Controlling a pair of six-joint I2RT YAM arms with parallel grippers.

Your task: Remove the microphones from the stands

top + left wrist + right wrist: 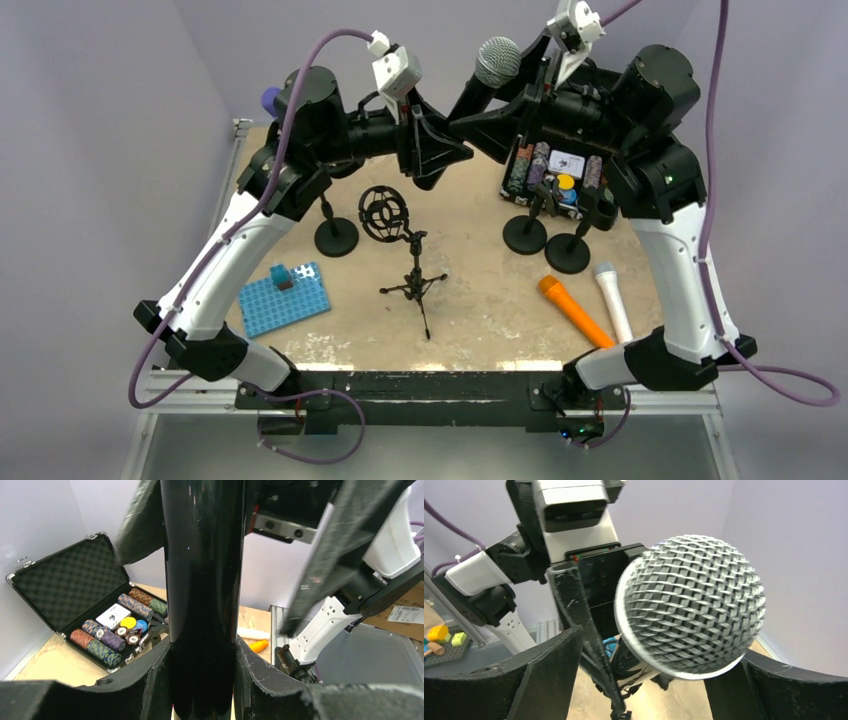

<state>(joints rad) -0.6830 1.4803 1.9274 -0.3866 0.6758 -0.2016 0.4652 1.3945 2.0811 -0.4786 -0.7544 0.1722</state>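
The microphone [496, 63] is up in the air, high over the counter [480, 300], away from its stand [414, 272]. The left fingers [150, 680] squeeze its black handle. The right fingers [549, 670] are spread wide on each side of its gray head.

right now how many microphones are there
3. The black microphone is raised in the left tool; the orange microphone and white microphone lie side by side near the right arm. More may be hidden.
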